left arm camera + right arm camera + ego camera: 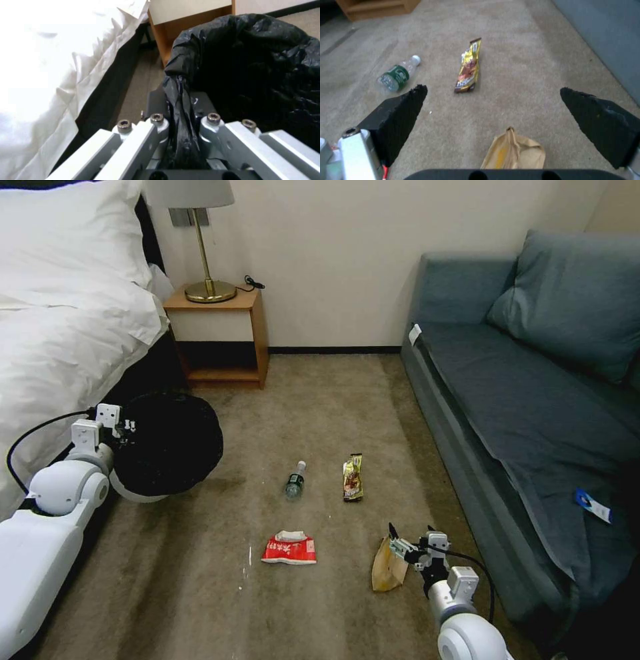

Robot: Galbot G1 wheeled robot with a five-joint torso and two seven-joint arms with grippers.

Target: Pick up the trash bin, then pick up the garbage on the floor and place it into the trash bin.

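Carpet between bed (60, 313) and sofa (533, 400) is carrying all four litter pieces: bottle (295, 480), packet (353, 477), wrapper (289, 548), paper scrap (388, 567). The bin (167, 447) is hanging lifted by the bed. The left claw (181, 120) is pinching the bin's black liner. The right claw (493, 110) is gaping wide and empty, hovering over the scrap.

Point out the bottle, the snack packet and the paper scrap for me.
bottle (295, 482): head view, on its label.
snack packet (468, 68): right wrist view, mid-wrapper.
paper scrap (387, 568): head view, its flat middle.
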